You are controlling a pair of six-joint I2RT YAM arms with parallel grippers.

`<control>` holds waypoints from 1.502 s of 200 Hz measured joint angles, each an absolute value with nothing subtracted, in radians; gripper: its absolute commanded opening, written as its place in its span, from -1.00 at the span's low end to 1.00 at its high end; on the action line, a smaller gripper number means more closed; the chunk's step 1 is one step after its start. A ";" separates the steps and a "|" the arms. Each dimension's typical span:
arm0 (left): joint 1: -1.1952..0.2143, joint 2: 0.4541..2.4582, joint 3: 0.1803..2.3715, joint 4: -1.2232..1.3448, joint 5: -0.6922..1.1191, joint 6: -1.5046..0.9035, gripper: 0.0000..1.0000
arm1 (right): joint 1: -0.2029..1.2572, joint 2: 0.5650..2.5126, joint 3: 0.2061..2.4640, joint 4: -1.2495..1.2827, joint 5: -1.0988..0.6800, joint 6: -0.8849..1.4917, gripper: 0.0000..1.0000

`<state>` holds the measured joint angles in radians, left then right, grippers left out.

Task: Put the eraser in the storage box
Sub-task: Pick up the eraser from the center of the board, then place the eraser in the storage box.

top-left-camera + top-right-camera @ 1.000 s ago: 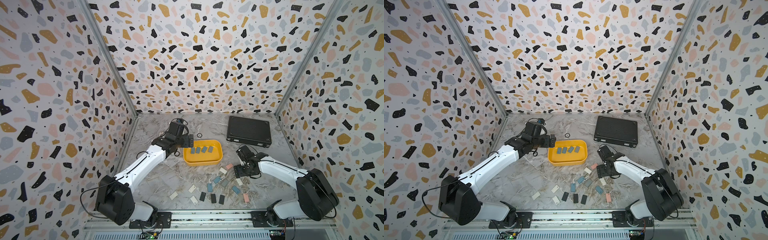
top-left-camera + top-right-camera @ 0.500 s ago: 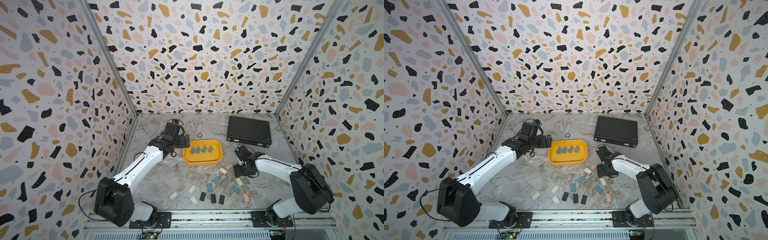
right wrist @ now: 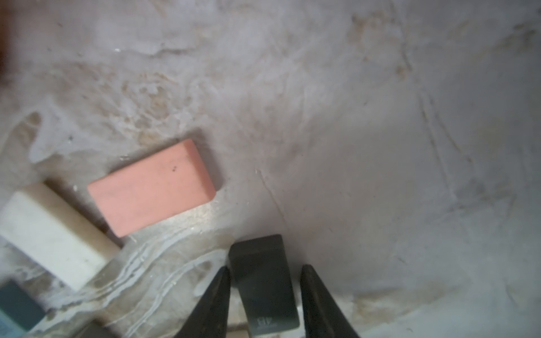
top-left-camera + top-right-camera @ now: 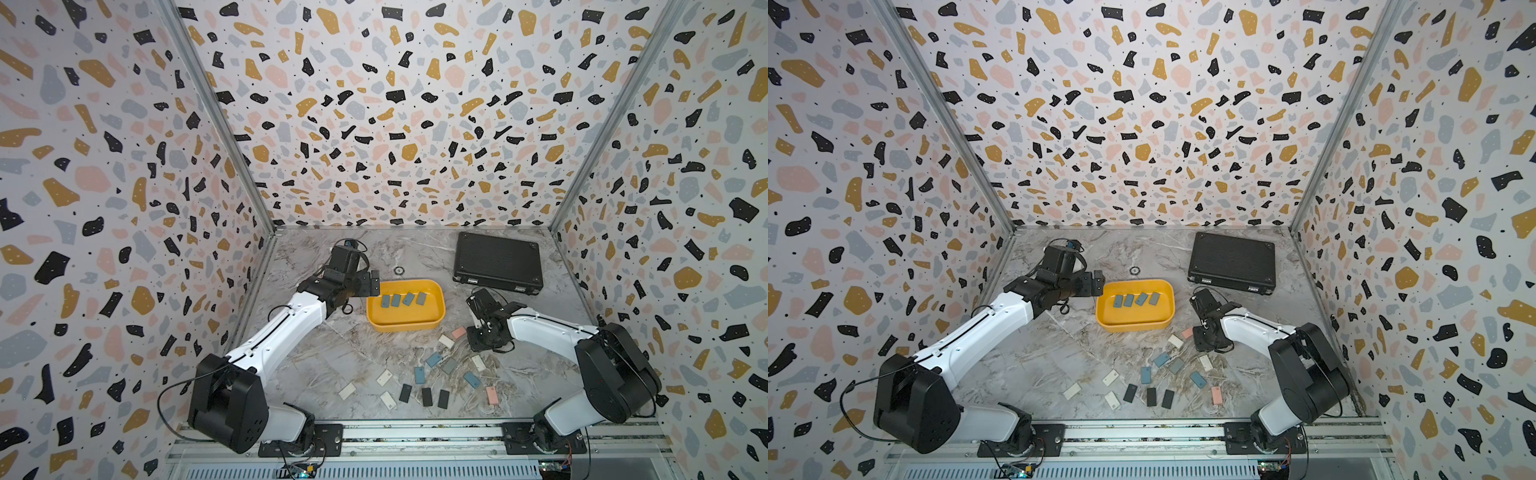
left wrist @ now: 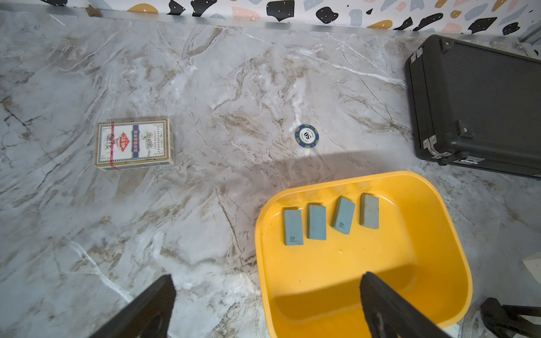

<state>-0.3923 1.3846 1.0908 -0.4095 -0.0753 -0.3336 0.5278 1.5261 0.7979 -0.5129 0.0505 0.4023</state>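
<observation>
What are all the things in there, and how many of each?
storage box: one, yellow, middle of the table.
erasers in the box: four, grey-blue, in a row.
loose erasers: fourteen, white, pink, blue, grey, black, on the table between box and arm bases.
dark eraser: one, black, between the right gripper's jaws.
case: one, black, back right.
poker chip: one, blue-white, beyond the box.
card pack: one, printed white, left wrist view only.
left gripper: one, black, open above the box's edge.
right gripper: one, black, jaws flanking the dark eraser.
</observation>
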 measured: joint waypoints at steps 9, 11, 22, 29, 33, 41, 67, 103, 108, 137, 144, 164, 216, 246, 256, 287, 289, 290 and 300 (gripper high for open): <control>-0.392 1.385 1.091 -0.410 -0.072 -0.334 0.97 | 0.528 1.526 0.798 -0.513 0.049 0.402 -0.40; -0.391 1.385 1.091 -0.410 -0.071 -0.334 0.97 | 0.528 1.526 0.798 -0.512 0.048 0.402 -0.43; -0.390 1.385 1.091 -0.410 -0.068 -0.334 0.97 | 0.528 1.526 0.798 -0.513 0.048 0.400 -0.55; -0.389 1.385 1.091 -0.410 -0.067 -0.334 0.97 | 0.528 1.526 0.800 -0.514 0.048 0.402 -0.62; -0.389 1.385 1.091 -0.410 -0.066 -0.334 0.97 | 0.528 1.526 0.802 -0.516 0.048 0.402 -0.65; -0.388 1.385 1.091 -0.410 -0.065 -0.334 0.97 | 0.528 1.527 0.804 -0.519 0.048 0.402 -0.71; -0.388 1.385 1.091 -0.410 -0.064 -0.334 0.97 | 0.528 1.531 0.809 -0.525 0.053 0.401 -0.85; -0.388 1.385 1.091 -0.410 -0.064 -0.334 0.98 | 0.529 1.526 0.813 -0.542 0.068 0.400 -0.88; -0.388 1.385 1.091 -0.410 -0.065 -0.334 0.98 | 0.529 1.523 0.816 -0.550 0.072 0.399 -0.87; -0.387 1.385 1.091 -0.410 -0.065 -0.333 0.98 | 0.529 1.468 0.870 -0.616 0.096 0.384 -0.86; -0.387 1.385 1.091 -0.410 -0.066 -0.333 0.98 | 0.529 1.453 0.895 -0.630 0.099 0.379 -0.85; -0.379 1.385 1.091 -0.410 -0.067 -0.333 0.98 | 0.529 1.425 0.979 -0.661 0.099 0.369 -0.85; -0.309 1.388 1.155 -0.433 -0.056 -0.338 0.99 | 0.554 1.450 1.177 -0.719 0.091 0.338 -0.83; -0.259 1.399 1.196 -0.442 -0.030 -0.353 0.99 | 0.597 1.542 1.296 -0.752 0.078 0.319 -0.83; -0.243 1.410 1.209 -0.448 -0.023 -0.356 0.99 | 0.610 1.583 1.338 -0.760 0.075 0.311 -0.83; -0.200 1.440 1.236 -0.461 0.000 -0.364 0.99 | 0.645 1.694 1.452 -0.788 0.067 0.290 -0.83; -0.199 1.441 1.237 -0.461 0.000 -0.364 0.99 | 0.648 1.701 1.459 -0.789 0.067 0.290 -0.83; -0.197 1.443 1.237 -0.463 0.001 -0.364 0.99 | 0.649 1.703 1.461 -0.790 0.066 0.290 -0.83; -0.186 1.450 1.240 -0.465 0.008 -0.367 0.99 | 0.657 1.734 1.491 -0.798 0.065 0.286 -0.82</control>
